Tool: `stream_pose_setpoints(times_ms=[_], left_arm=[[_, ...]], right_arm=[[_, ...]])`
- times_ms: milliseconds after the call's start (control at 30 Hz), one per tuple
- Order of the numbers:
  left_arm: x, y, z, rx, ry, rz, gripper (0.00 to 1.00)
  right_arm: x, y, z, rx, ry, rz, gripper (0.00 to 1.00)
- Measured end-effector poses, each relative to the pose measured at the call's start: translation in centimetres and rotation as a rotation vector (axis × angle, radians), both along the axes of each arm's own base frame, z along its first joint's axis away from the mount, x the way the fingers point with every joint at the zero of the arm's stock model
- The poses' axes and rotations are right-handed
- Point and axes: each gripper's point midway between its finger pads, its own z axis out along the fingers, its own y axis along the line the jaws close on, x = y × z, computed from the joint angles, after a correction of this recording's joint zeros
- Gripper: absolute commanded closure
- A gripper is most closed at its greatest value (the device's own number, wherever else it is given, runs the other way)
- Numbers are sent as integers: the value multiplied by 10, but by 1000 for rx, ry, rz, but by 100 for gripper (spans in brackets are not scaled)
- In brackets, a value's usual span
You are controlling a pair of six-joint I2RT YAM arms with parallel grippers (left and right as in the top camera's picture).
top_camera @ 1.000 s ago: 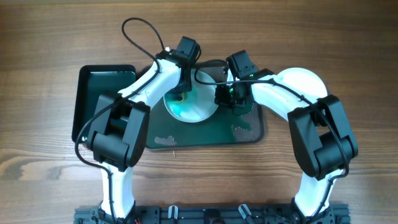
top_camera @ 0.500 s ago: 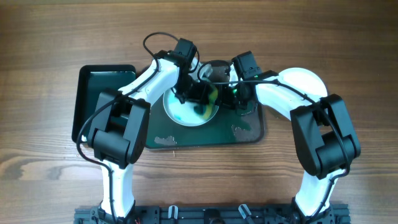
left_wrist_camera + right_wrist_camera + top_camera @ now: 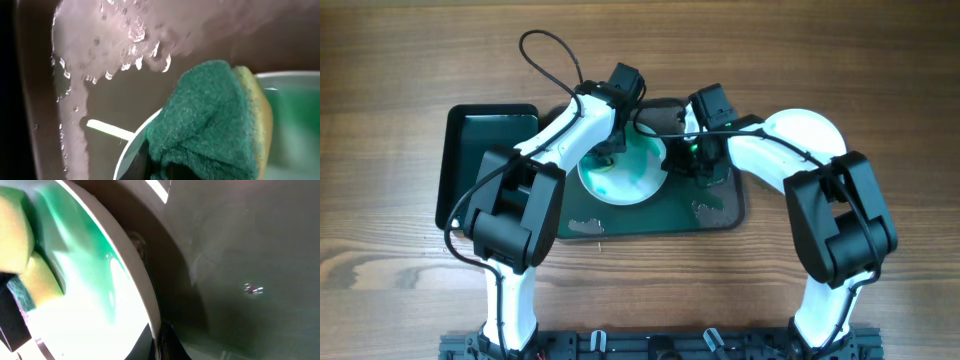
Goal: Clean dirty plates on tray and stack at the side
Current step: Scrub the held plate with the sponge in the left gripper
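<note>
- A brown wooden table (image 3: pixel 400 60) lay under everything.
- A small, shiny black tray (image 3: pixel 485 140) sat on the table at the left. Its inside looked dark green.
- A sponge (image 3: pixel 210 120) was fuzzy green on one side and yellow on the other.

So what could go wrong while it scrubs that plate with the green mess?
The right claw seems to pinch only the rim of the plate, so hard scrubbing might pop it loose. The tray looks wet and soapy, so the plate could skid. The sponge in the left claw might also flick green water onto the table.
</note>
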Motion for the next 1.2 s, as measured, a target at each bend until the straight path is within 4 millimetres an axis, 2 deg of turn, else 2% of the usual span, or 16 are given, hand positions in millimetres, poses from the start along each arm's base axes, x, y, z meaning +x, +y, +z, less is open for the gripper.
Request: stream_pose_setpoints(times_ms=[100,200,267,400,500,667,800,1000,1100,1200], left_arm=[[-18,-1,-3,-25,90,-11,96],[-39,-16,-8,-174,238,-121,96],[-49,-29,-7,-294,309,-194,96],[-66,-69,-2,-528,380,-330,96],[-59,-89,0,-617,336,-380,96],[-23,-109,3,-682,180,-370,96],[-6,-99,-3,-582,108,-274,96],[5,-76,-6,-384,36,-193,96],[7,-53,-5,-264,15,-135,96],[1,-25,-4,-128,17,-51,96]], right_arm=[[-3,1,-1,5,2,13,96],[-3,-1,-1,2,4,18,96],[-3,-2,-1,1,4,19,96],[-3,-2,-1,3,4,22,96],[-3,-2,-1,3,4,21,96],[-2,-4,-1,3,7,6,96],[-1,-3,-1,4,7,1,96],[1,-3,0,7,0,0,96],[1,-3,0,7,0,1,96],[0,-2,0,7,0,4,96]])
